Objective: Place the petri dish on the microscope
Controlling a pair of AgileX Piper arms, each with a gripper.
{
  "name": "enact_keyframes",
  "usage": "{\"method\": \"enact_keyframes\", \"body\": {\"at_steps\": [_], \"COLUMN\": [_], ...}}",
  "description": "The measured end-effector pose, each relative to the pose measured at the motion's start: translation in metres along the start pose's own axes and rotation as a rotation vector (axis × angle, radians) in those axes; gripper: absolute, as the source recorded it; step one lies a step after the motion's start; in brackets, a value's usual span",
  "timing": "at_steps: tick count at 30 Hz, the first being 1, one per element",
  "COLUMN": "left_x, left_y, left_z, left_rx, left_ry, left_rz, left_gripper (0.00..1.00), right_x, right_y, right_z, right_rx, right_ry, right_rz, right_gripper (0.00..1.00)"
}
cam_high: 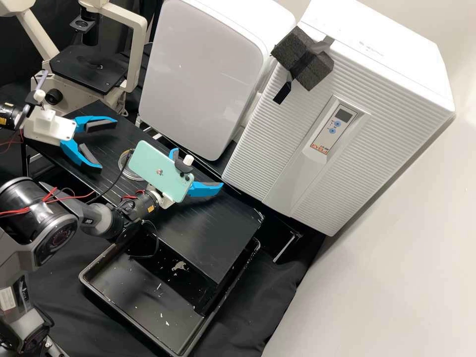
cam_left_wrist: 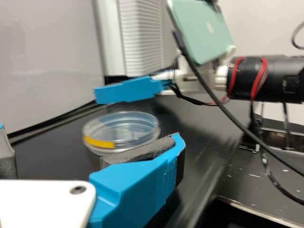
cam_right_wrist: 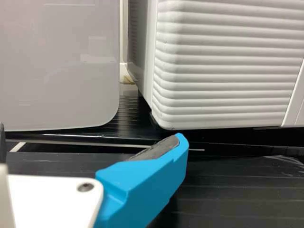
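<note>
My left gripper (cam_high: 108, 144) is open over the bench at the upper left, between the microscope (cam_high: 90, 69) and the clear petri dish (cam_high: 123, 166). The dish lies flat on the black bench, partly covered by the green phone mounted on the right arm. Beyond the open left gripper (cam_left_wrist: 90, 147) in the left wrist view is the petri dish (cam_left_wrist: 121, 130), with a yellow strip on its side. On the dish's other side stands my right gripper (cam_high: 199, 168), open. The right wrist view shows that gripper (cam_right_wrist: 90, 142) with nothing between its fingers.
A white panelled unit (cam_high: 203, 74) and a ribbed white appliance (cam_high: 342, 114) line the bench's back. A black tray (cam_high: 144, 302) sits below the front edge. The phone's black cable (cam_left_wrist: 223, 107) hangs beside the right arm.
</note>
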Motion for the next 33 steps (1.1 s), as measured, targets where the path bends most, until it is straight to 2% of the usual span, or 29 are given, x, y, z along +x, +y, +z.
{"method": "enact_keyframes", "body": {"at_steps": [9, 14, 16, 26, 33], "left_x": [0.027, 0.040, 0.044, 0.057, 0.062], "left_y": [0.000, -0.003, -0.004, -0.008, -0.007], "left_z": [0.009, 0.007, 0.008, 0.004, 0.003], "left_rx": [0.027, -0.007, -0.009, -0.046, -0.045], "left_ry": [-0.043, -0.042, -0.038, -0.015, -0.017], "left_rz": [-0.031, -0.051, -0.056, -0.047, -0.040], "left_gripper": [1.00, 1.00, 1.00, 1.00, 1.00], "right_x": [0.000, 0.000, 0.000, 0.000, 0.000], "right_y": [0.000, 0.000, 0.000, 0.000, 0.000], "right_z": [0.000, 0.000, 0.000, 0.000, 0.000], "right_rx": [0.000, 0.000, 0.000, 0.000, 0.000], "right_ry": [0.000, 0.000, 0.000, 0.000, 0.000], "right_rz": [0.000, 0.000, 0.000, 0.000, 0.000], "right_gripper": [1.00, 1.00, 1.00, 1.00, 1.00]}}
